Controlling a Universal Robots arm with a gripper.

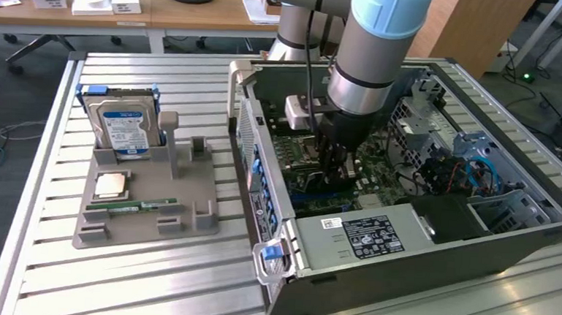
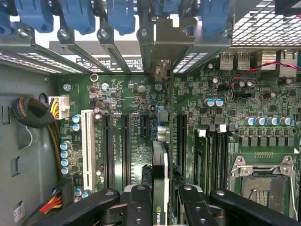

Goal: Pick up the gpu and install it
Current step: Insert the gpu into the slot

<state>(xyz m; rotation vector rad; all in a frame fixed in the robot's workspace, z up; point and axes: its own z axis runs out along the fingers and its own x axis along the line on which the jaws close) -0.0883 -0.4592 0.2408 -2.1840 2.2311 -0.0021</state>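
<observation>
Fingers (image 2: 141,207) of your gripper (image 2: 162,207) clamp the gpu (image 2: 160,174) edge-on — above the motherboard (image 2: 211,117) slots, inside the case (image 1: 373,258).

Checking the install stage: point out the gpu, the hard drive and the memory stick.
gpu (image 2: 160,183): wrist view, top edge of the card, seen edge-on.
hard drive (image 1: 122,127): exterior view, its blue label.
memory stick (image 1: 144,207): exterior view, middle of the green strip on the grey holder.

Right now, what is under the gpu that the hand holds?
Under the gpu, held edge-on by the hand, lies the green motherboard with its black expansion slots. The slot directly beneath the card is covered by it.
</observation>
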